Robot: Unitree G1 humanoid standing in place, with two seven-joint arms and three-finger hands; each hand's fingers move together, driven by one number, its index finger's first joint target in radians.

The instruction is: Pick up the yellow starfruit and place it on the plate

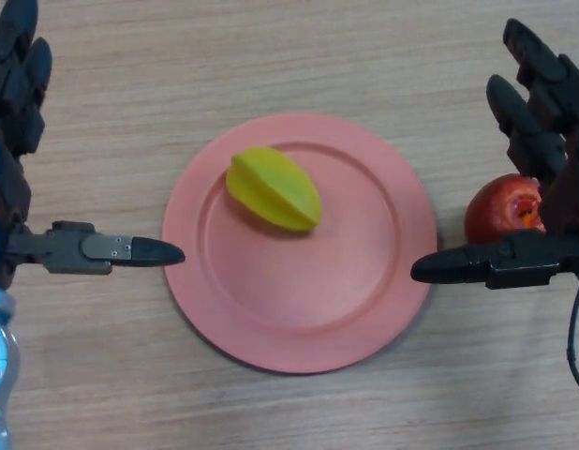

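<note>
The yellow starfruit [274, 188] lies on the pink plate [299, 309], in its upper-left part. My left hand [18, 103] shows at the left edge, open, its thumb pointing at the plate's left rim without touching it. Open as well, my right hand [538, 122] is at the right edge, and its thumb reaches toward the plate's right rim. Neither hand holds anything.
A red apple [500, 208] sits on the wooden table [289, 56] just right of the plate, between my right hand's fingers and thumb, partly hidden by the hand.
</note>
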